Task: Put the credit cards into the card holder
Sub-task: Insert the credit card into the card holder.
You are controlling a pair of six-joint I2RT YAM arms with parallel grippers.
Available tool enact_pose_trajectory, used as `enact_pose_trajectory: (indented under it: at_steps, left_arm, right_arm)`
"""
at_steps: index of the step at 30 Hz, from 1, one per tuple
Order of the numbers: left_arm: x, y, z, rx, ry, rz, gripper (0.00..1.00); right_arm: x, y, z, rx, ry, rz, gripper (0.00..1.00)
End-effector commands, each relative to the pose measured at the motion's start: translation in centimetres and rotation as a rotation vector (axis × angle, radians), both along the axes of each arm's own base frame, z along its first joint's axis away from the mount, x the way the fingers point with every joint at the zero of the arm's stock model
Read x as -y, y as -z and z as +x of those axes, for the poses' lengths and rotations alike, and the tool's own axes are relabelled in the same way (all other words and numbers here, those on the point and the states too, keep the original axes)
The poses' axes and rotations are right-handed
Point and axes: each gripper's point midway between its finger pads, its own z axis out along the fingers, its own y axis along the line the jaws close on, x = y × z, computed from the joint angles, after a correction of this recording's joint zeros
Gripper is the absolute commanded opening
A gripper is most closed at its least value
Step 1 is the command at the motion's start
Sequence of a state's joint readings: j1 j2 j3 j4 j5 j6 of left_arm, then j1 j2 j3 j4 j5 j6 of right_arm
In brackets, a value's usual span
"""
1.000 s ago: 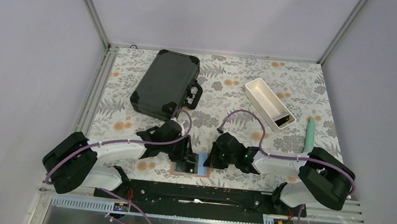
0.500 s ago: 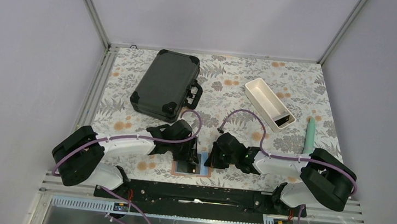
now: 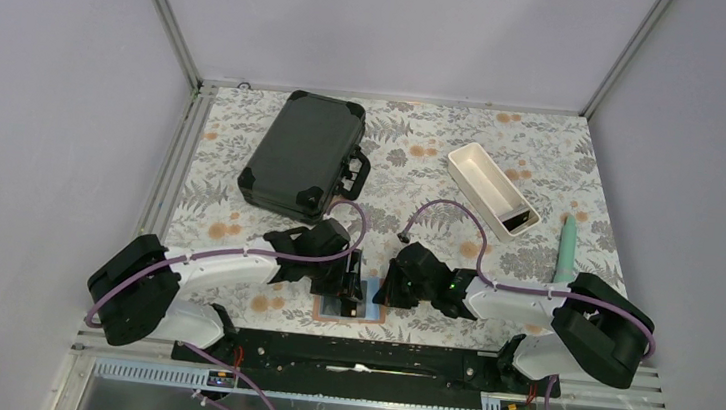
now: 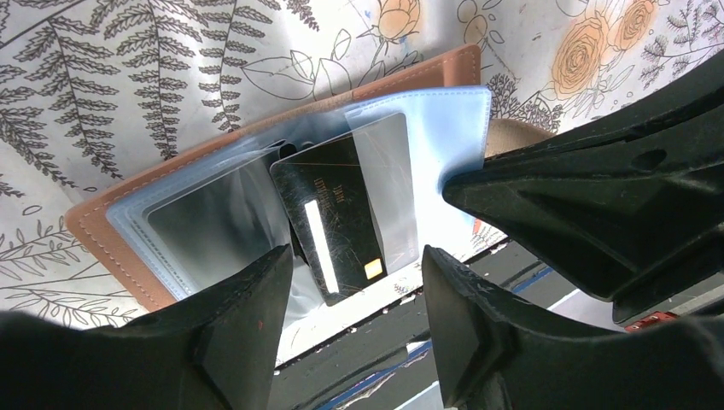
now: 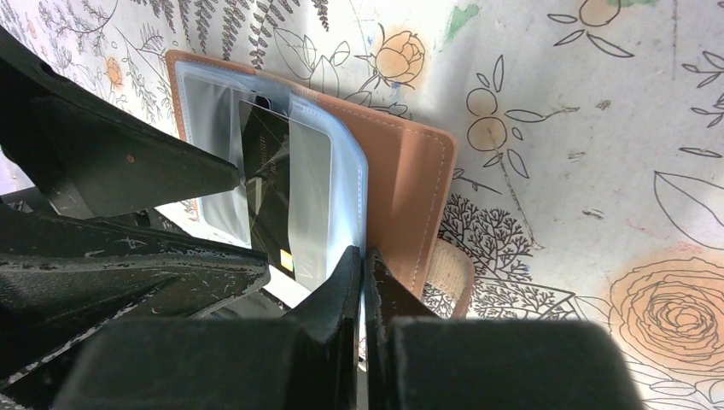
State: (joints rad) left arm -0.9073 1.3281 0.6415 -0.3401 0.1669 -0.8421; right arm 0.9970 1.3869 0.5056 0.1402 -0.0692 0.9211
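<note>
Edge of card holder pinched by right gripper — black card half-sleeved.

On the surface: one wallet, one black card, one black case, one white tray, one green stick.

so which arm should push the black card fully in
Left: the left gripper is open over the black card; the right gripper is shut on the card holder, steadying it.
</note>
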Motion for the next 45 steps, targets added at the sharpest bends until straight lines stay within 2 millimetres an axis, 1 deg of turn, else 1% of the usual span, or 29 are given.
enact_pose_trajectory:
  at_steps: [1,9,19,24,33,39,45]
  left_arm:
    - [-0.6,0.1,-0.3,0.006,-0.006,0.031,0.59]
    - [0.4,0.8,-0.5,-0.014,0.003,0.002,0.55]
    - [2.4,-0.6,0.1,0.007,0.004,-0.068,0.53]
    - [3.3,-0.9,0.2,0.004,0.005,-0.097,0.53]
    - [4.1,-0.6,0.9,0.019,-0.001,-0.106,0.51]
    - [4.0,-0.6,1.7,0.056,-0.011,-0.089,0.51]
    - [4.1,-0.7,1.9,0.077,-0.001,-0.096,0.50]
  right_arm:
    - [0.6,-0.1,0.5,0.044,0.015,-0.021,0.00]
    - [0.6,-0.2,0.5,0.046,0.016,-0.019,0.00]
    - [0.7,-0.1,0.4,0.042,0.019,-0.020,0.00]
    - [0.8,-0.1,0.4,0.041,0.021,-0.019,0.00]
    - [0.9,-0.1,0.3,0.039,0.022,-0.017,0.00]
    - [1.0,0.2,0.2,0.035,0.022,-0.021,0.00]
    - [1.3,0.0,0.3,0.040,0.033,-0.033,0.00]
